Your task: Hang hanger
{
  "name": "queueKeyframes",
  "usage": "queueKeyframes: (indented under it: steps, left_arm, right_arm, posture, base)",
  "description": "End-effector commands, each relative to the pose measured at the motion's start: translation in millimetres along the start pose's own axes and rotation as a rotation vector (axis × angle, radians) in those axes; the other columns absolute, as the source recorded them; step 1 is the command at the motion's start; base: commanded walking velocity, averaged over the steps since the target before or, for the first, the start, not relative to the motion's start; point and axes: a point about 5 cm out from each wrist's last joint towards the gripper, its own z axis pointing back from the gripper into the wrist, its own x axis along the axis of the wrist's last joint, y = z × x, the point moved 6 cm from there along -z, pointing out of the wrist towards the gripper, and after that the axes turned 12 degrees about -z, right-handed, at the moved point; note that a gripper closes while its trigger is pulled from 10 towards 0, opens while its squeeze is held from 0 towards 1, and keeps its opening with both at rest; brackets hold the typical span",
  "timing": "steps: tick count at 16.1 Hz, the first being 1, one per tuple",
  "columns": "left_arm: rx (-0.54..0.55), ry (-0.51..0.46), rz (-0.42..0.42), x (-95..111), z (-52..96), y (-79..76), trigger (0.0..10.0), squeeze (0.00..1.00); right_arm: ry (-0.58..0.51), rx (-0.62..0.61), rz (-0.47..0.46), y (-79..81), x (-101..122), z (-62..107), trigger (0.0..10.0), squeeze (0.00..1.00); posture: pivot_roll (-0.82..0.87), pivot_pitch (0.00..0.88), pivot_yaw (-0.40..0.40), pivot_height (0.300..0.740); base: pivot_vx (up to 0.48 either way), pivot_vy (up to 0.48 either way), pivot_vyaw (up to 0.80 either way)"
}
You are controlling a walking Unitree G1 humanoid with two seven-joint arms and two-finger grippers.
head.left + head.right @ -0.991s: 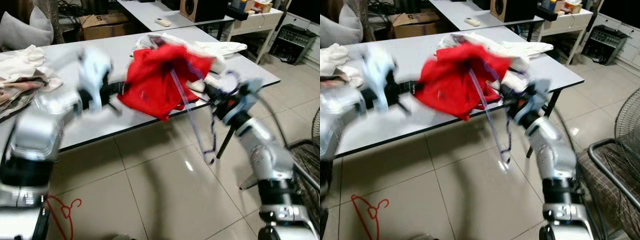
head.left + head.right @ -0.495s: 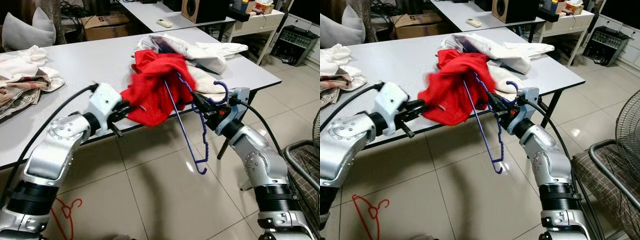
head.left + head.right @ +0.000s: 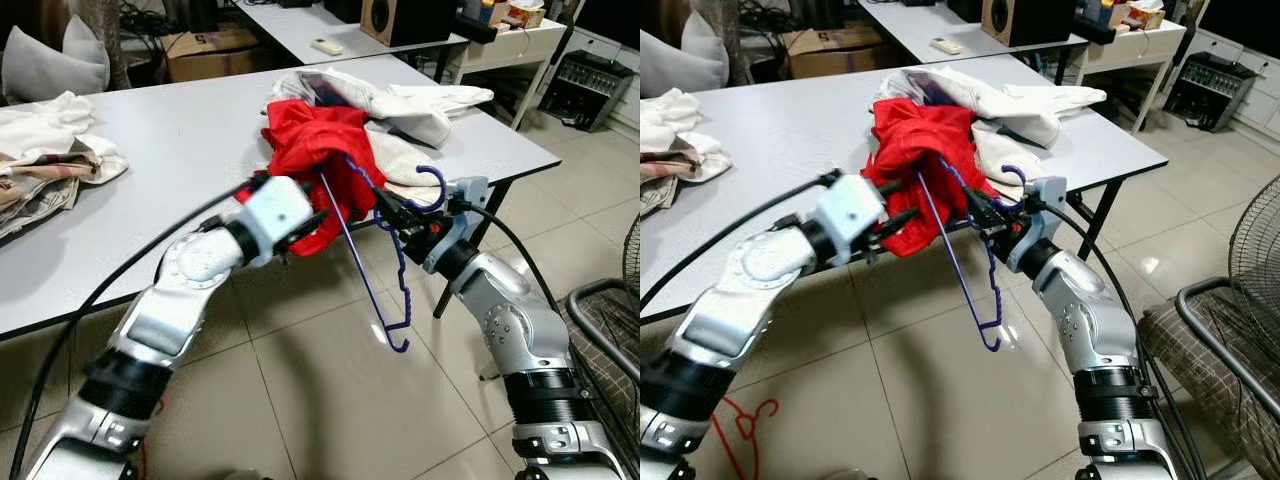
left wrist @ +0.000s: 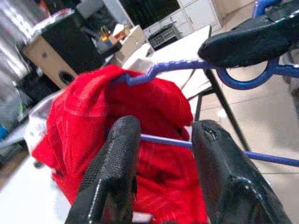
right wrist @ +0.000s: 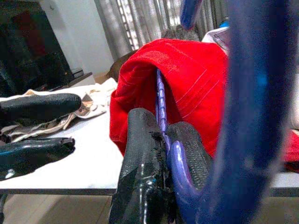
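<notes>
Pinching the blue hanger [image 3: 385, 255] in my right hand [image 3: 392, 212], I spread my left hand [image 4: 161, 179] at the red garment [image 3: 318, 150] half-threaded on it, apparently above the surface [image 3: 160, 150]; hanging remains.

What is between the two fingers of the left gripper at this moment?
In the left wrist view, a thin bar of the blue hanger crosses the gap between the left gripper fingers, with the red garment right behind it.
</notes>
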Motion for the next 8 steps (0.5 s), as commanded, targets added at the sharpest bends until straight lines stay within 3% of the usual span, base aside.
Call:
queueKeyframes:
  steps: [1, 2, 3, 5, 8]
  left_arm:
    - [0.016, 0.033, -0.079, -7, -3.4, 1.7, 10.0, 1.00]
    - [0.048, 0.084, -0.150, -19, -8.8, 4.2, 10.0, 1.00]
    - [0.071, 0.137, -0.191, -32, -12.8, 5.7, 10.0, 0.00]
    - [0.131, 0.205, -0.173, -50, -13.5, 12.5, 10.0, 0.00]
    - [0.278, 0.306, -0.071, -77, -5.8, 31.5, 10.0, 0.00]
  right_arm:
    - [-0.015, 0.027, 0.010, 6.6, 7, 0.1, 10.0, 0.00]
    - [-0.019, 0.055, -0.002, 12.1, 9, -0.3, 10.0, 0.00]
    - [-0.014, 0.088, -0.008, 18.7, 10, -0.3, 10.0, 0.00]
    - [-0.007, 0.133, -0.017, 27.7, 11, 1.0, 10.0, 0.00]
    - [-0.007, 0.198, -0.028, 39.4, 17, 6.7, 10.0, 0.00]
  posture:
    - [-0.07, 0.000, -0.002, 0.740]
    - [-0.08, 0.000, -0.002, 0.740]
    - [-0.08, 0.000, -0.002, 0.740]
    - [-0.09, 0.000, 0.003, 0.740]
    - [-0.10, 0.000, 0.007, 0.740]
  base:
    - [0.000, 0.000, 0.00]
    - [0.000, 0.000, 0.00]
    - [0.000, 0.000, 0.00]
    - [0.000, 0.000, 0.00]
    - [0.000, 0.000, 0.00]
